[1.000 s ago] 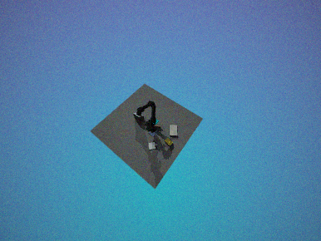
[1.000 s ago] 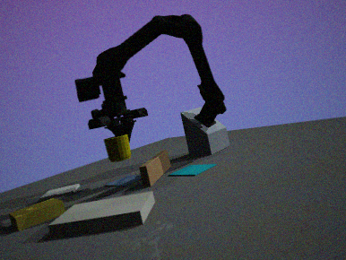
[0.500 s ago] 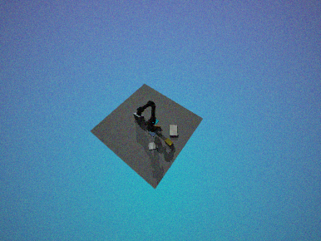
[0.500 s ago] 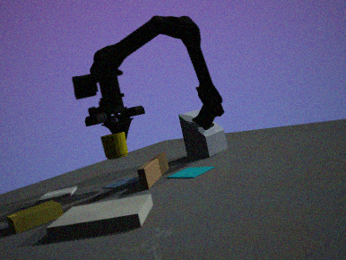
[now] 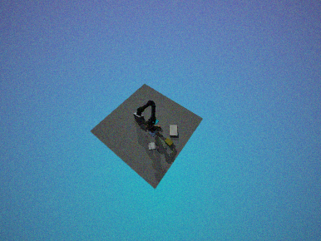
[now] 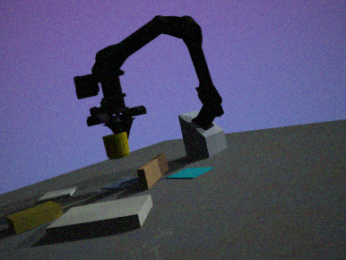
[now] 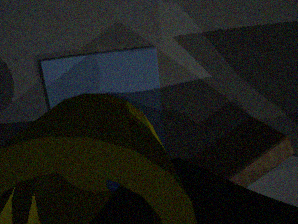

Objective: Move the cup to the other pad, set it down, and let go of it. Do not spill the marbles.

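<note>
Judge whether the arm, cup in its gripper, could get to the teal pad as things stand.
Probably yes: the gripper holds the yellow cup lifted above the tan block, and the teal pad lies bare near the arm's base.

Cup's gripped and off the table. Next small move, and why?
Probably a slow level carry toward the teal pad. The gripper is shut on the yellow cup, which hangs upright in the air above the tan block, so it looks high enough to pass over. Keeping it level should keep the marbles in.
</note>
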`<state>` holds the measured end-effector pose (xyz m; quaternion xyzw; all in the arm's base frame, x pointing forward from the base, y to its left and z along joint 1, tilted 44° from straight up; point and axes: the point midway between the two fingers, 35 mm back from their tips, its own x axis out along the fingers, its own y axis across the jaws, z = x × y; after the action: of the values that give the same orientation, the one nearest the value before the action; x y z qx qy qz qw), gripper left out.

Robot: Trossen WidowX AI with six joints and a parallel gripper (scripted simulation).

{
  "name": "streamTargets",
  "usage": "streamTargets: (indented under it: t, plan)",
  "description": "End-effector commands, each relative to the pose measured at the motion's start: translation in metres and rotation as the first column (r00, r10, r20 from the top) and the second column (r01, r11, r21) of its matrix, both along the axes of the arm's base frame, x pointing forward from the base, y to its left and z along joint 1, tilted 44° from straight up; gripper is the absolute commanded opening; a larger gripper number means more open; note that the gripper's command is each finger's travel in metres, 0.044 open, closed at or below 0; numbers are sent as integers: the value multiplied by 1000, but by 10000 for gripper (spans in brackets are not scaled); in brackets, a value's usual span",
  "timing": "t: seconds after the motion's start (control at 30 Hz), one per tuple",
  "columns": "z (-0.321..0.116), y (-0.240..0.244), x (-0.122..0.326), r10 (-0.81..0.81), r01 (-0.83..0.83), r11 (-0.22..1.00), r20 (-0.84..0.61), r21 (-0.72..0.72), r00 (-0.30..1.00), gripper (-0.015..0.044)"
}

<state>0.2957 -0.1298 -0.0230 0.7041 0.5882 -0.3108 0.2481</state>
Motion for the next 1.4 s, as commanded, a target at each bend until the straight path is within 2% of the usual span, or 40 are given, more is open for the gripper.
streamTargets:
  t: [0.0,1.37]
  plan:
    - [6,7,-3,0,0,1000,0,2,1000,0]
    - [56,60,-29,4,-4,1000,-2,5,1000,0]
